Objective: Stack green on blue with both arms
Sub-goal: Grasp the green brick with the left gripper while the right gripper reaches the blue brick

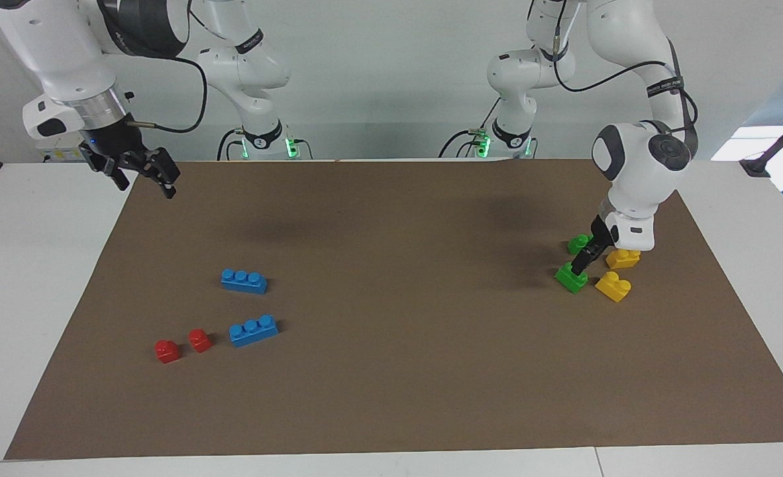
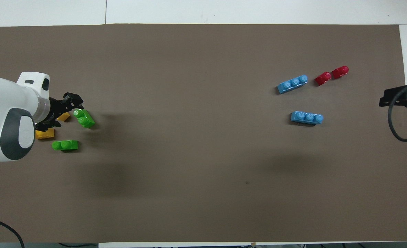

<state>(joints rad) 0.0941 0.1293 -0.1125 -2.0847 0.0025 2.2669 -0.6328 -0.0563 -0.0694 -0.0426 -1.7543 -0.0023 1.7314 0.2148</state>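
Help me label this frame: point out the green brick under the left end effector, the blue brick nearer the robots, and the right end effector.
green brick (image 1: pixel 571 279), facing view, on its front face.
blue brick (image 1: pixel 244 281), facing view, on its middle stud.
right end effector (image 1: pixel 145 173), facing view, midway between its fingertips.

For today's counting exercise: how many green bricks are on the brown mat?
2, both at the left arm's end. One green brick lies under the left gripper; the other green brick lies nearer the robots, beside the yellow bricks. None seems hidden.
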